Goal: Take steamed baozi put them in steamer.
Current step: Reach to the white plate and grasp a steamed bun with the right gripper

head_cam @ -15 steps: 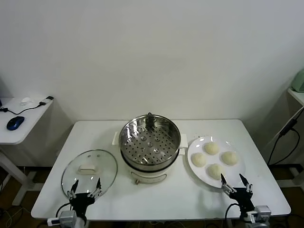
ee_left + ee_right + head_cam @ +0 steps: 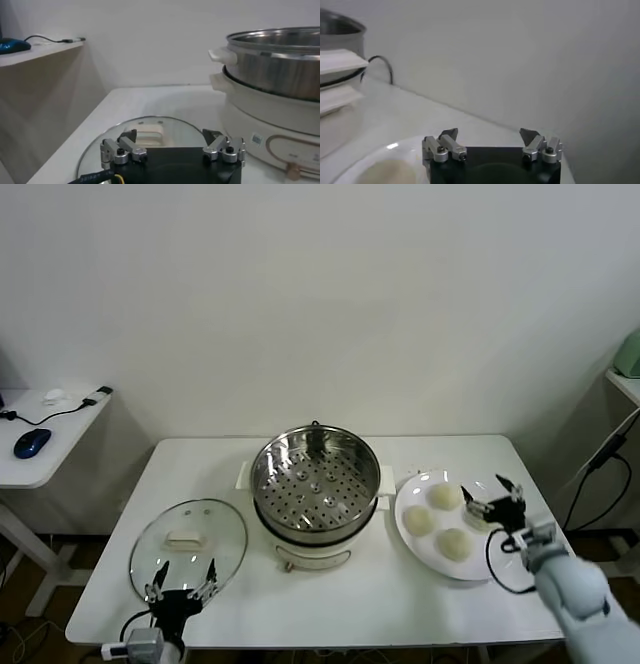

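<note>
The steamer stands open at the table's middle, its perforated tray bare. Three cream-white baozi show on the white plate to its right; a fourth is hidden behind my right gripper. My right gripper is open and empty over the plate's right side. In the right wrist view the gripper is spread wide, with one baozi low in view and the steamer at the edge. My left gripper is open, parked at the front edge.
The glass lid lies flat left of the steamer, just ahead of the left gripper; it also shows in the left wrist view, beside the steamer. A side table with a blue mouse stands at far left.
My right arm has lifted from the table's front edge and swung forward over the plate's right side, covering one baozi. The left arm has not moved.
</note>
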